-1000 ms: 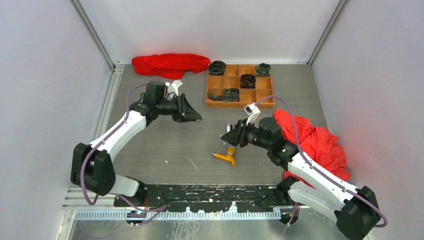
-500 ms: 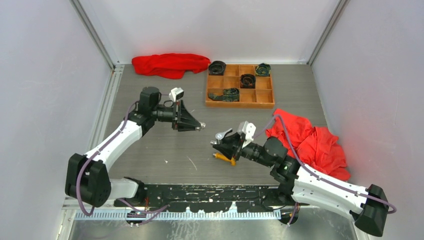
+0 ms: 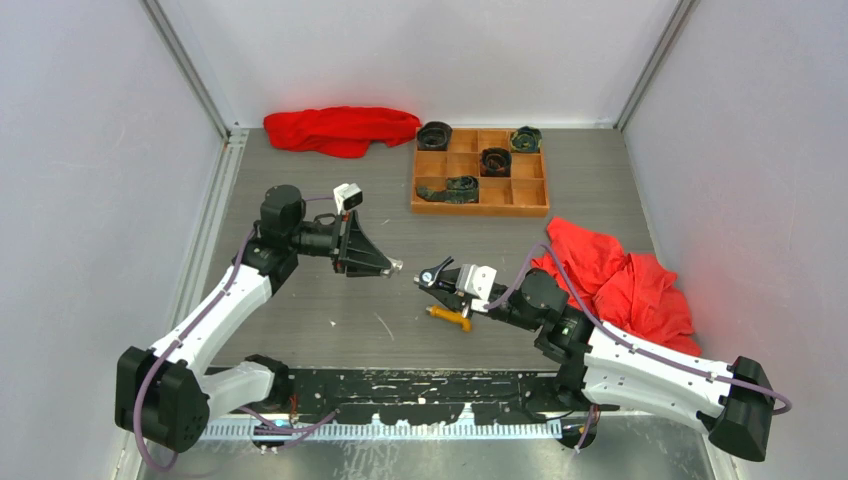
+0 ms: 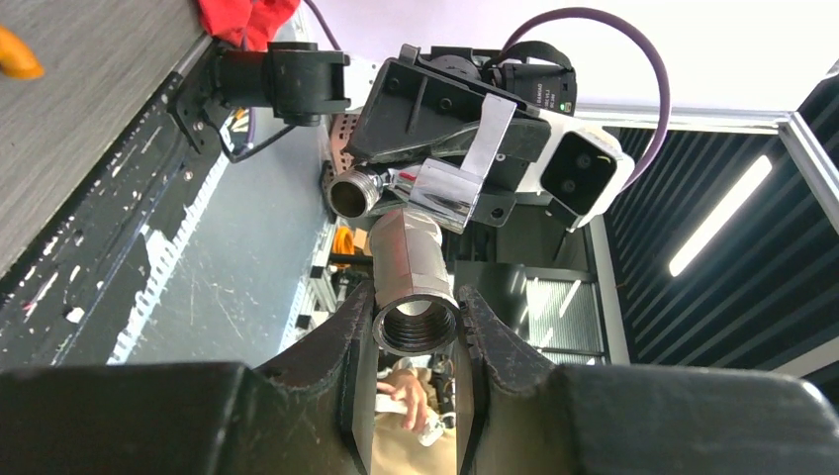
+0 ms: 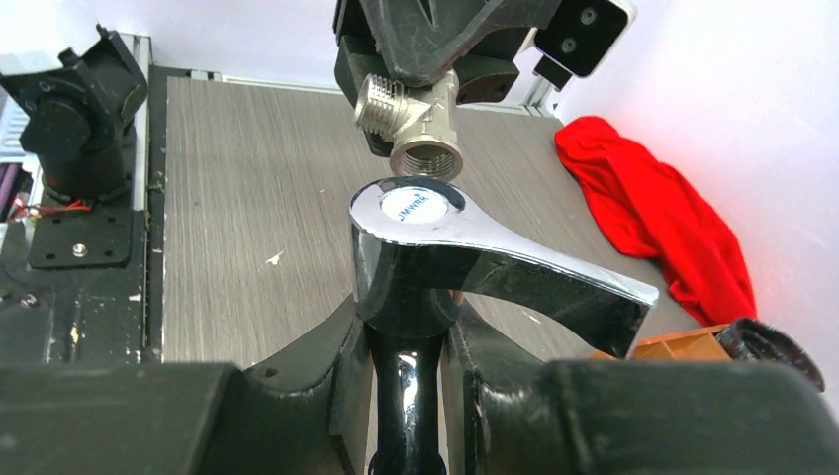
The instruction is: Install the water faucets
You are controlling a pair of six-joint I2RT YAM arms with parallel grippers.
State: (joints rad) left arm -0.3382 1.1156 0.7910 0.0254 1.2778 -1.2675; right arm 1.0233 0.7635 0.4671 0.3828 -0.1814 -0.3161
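Top external view: the left gripper [image 3: 388, 266] sits off the near-left corner of the wooden tray [image 3: 480, 209], its 2 fingers closed down on a small silver fitting [image 3: 398, 266] that pokes out of the tip toward the right arm. The right gripper [image 3: 447, 283] hangs on the near side of the tray, roughly in line with the tray's left half, clamped on the silver faucet [image 3: 432, 274], whose handle points toward the tray. Fitting and silver faucet face each other, close, with a small gap between them.

The orange-yellow faucet [image 3: 450, 317] lies on the table [image 3: 330, 300], also on the near side of the tray, farther from it than both grippers and just beside the right gripper.

Left wrist view shows the fitting pinched between both pads, open threaded mouth toward the camera. Right wrist view shows the silver faucet's dark stem squeezed between the 2 fingers, the chrome lever above them, and the fitting's open end just beyond the round cap, not touching.

4 dark rolled items [image 3: 495, 160] sit at the tray. 1 red cloth [image 3: 340, 128] lies to the tray's left at the back; another red cloth [image 3: 625, 285] is heaped off its near-right corner.
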